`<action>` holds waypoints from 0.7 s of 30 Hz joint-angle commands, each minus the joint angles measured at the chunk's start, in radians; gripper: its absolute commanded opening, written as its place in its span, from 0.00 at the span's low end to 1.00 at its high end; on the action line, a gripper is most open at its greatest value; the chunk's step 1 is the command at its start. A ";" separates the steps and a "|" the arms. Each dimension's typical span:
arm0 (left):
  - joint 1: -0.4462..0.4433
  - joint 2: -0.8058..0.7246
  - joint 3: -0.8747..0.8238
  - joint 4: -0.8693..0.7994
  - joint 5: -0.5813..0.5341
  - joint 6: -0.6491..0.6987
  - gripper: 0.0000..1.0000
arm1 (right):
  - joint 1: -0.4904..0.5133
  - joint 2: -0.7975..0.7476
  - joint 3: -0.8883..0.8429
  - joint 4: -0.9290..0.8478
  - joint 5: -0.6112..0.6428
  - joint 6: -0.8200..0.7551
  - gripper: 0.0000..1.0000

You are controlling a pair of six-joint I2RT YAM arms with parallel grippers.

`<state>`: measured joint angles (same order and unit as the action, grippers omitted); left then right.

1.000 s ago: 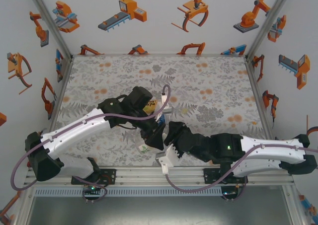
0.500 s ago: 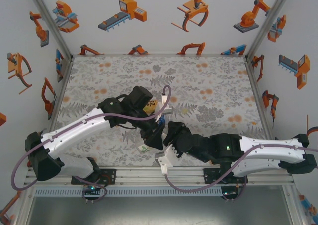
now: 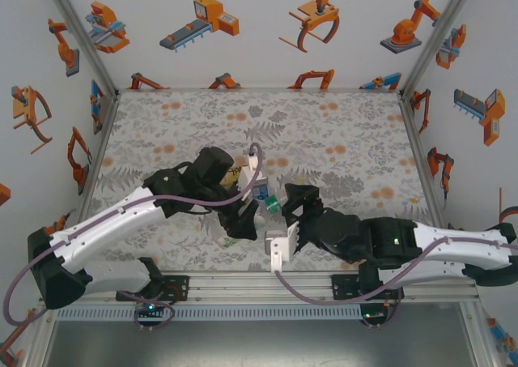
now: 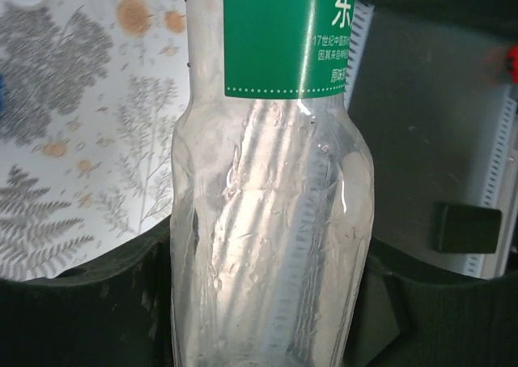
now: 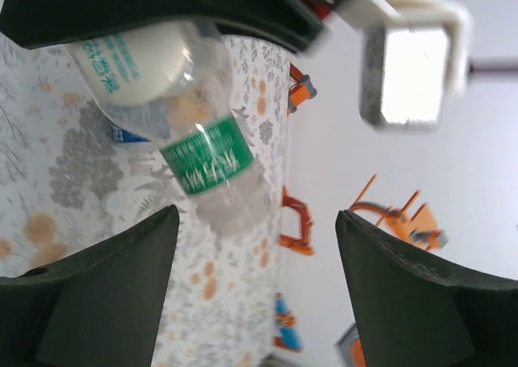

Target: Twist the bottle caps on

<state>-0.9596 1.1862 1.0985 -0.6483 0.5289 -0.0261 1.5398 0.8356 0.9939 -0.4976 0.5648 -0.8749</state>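
Left fingers clamp a clear bottle whose green label bears a white "东" over small Chinese print; right fingers stand apart.

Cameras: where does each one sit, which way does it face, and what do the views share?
Top external: fixed above and behind the robot, looking down on the floral mat; left arm and right arm reach in from the bottom.
Left wrist: on the left arm, looking along the left gripper at the green-label bottle it clamps.
Right wrist: on the right arm, looking through the open right gripper at the same bottle.
Shared: both wrist views see that bottle.
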 commanded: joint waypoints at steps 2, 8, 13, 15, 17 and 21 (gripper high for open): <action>0.051 -0.087 -0.081 0.092 -0.084 -0.004 0.25 | -0.006 -0.045 -0.019 0.040 0.088 0.332 0.74; 0.084 -0.193 -0.197 0.241 -0.108 -0.022 0.21 | -0.051 -0.087 -0.048 0.014 0.244 0.845 0.76; 0.084 -0.231 -0.250 0.346 -0.107 -0.019 0.19 | -0.172 -0.225 -0.138 0.008 0.198 1.172 0.76; 0.084 -0.242 -0.275 0.411 -0.085 -0.035 0.18 | -0.233 -0.298 -0.184 0.066 0.086 1.224 0.76; 0.084 -0.250 -0.302 0.496 -0.048 -0.059 0.18 | -0.279 -0.365 -0.241 0.172 -0.034 1.249 0.76; 0.084 -0.248 -0.338 0.689 0.040 -0.116 0.19 | -0.318 -0.398 -0.289 0.362 -0.214 1.252 0.76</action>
<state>-0.8818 0.9497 0.7704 -0.1616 0.4824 -0.0887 1.2339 0.4328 0.7208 -0.3222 0.5289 0.2947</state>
